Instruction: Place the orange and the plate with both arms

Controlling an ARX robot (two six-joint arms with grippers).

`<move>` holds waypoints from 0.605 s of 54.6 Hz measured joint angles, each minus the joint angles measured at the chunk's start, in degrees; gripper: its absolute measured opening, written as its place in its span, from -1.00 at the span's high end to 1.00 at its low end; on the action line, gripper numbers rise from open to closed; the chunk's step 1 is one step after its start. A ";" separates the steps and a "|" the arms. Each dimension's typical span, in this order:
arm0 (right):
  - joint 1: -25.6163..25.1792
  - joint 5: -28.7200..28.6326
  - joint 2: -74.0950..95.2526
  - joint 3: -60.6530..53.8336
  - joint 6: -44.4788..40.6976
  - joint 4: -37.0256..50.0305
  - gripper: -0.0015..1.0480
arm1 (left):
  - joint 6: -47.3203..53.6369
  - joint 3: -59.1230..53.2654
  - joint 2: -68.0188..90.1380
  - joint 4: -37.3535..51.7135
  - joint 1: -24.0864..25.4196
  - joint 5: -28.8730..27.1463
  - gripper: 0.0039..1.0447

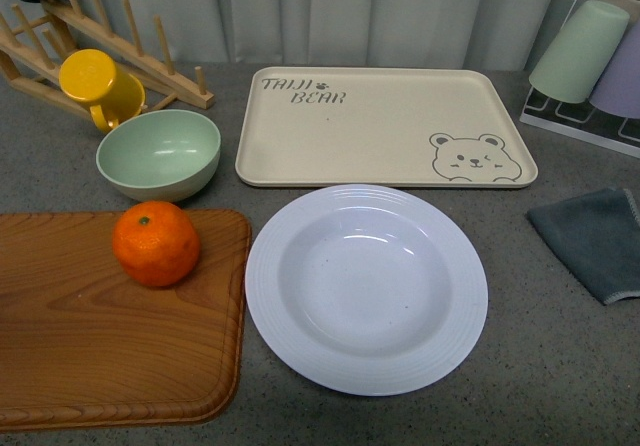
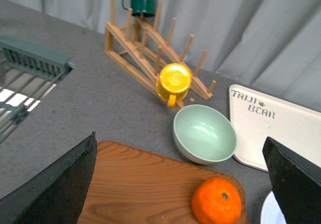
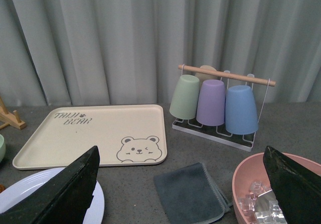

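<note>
The orange [image 1: 155,243] sits on the wooden cutting board [image 1: 90,346] at lower left, the white plate [image 1: 366,288] just beside it at lower centre. The left pincer [image 2: 179,139] and right pincer [image 3: 180,149] both gape wide, empty.

Bear tray [image 1: 380,126], green bowl [image 1: 158,153], yellow mug [image 1: 95,86]

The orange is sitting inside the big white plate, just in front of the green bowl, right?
Not quite. The orange is not inside the plate, which has nothing in it. The orange sits on the wooden board, beside the plate. It really is just in front of the green bowl. The front view shows this.
</note>
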 joint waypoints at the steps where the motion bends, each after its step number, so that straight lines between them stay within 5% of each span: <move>1: 0.00 0.00 0.00 0.00 0.00 0.00 -0.83 | -0.07 0.48 1.55 0.77 -0.17 0.37 -0.88; 11: 0.00 0.00 0.00 0.00 0.00 0.00 -0.83 | -2.84 6.91 24.65 8.83 -3.98 10.25 -0.88; 33: 0.00 0.00 0.00 0.00 0.02 0.00 -0.83 | -3.91 15.63 49.22 10.43 -7.93 12.39 -0.88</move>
